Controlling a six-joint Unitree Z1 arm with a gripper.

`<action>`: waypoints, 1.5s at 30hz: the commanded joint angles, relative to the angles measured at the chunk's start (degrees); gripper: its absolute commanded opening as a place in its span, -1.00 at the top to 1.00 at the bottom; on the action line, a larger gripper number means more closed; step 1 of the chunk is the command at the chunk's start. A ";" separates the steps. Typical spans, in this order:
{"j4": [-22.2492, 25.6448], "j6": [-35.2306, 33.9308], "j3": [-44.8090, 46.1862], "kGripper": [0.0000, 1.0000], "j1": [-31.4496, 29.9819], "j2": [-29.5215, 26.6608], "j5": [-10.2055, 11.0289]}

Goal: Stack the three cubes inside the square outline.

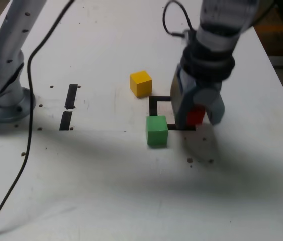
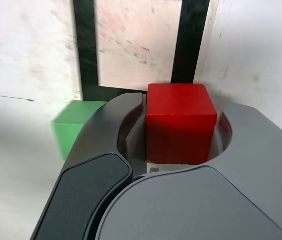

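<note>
While the gripper (image 1: 197,116) stands closed on the red cube (image 2: 181,127), its jaws pressing opposite faces, the cube sits low at the near edge of the square outline (image 1: 155,104), not yet clearly inside its white centre. The green cube (image 1: 157,130) lies just beside the outline's near corner and the yellow cube (image 1: 140,83) near its far corner. The step is best done by carrying the cube level over the centre, clear of the green cube, and setting it flat before releasing.

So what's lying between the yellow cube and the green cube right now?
Only bare white table and a black corner of the square outline separate the yellow cube from the green cube, in the exterior view.
</note>
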 commanded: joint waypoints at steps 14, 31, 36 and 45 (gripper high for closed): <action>2.15 3.78 2.81 0.63 1.23 -4.14 4.33; -4.10 4.95 9.00 0.63 3.32 -2.66 2.66; -5.56 4.73 10.34 0.63 3.32 -2.65 1.72; -6.34 3.96 11.64 0.63 3.12 -3.18 -0.20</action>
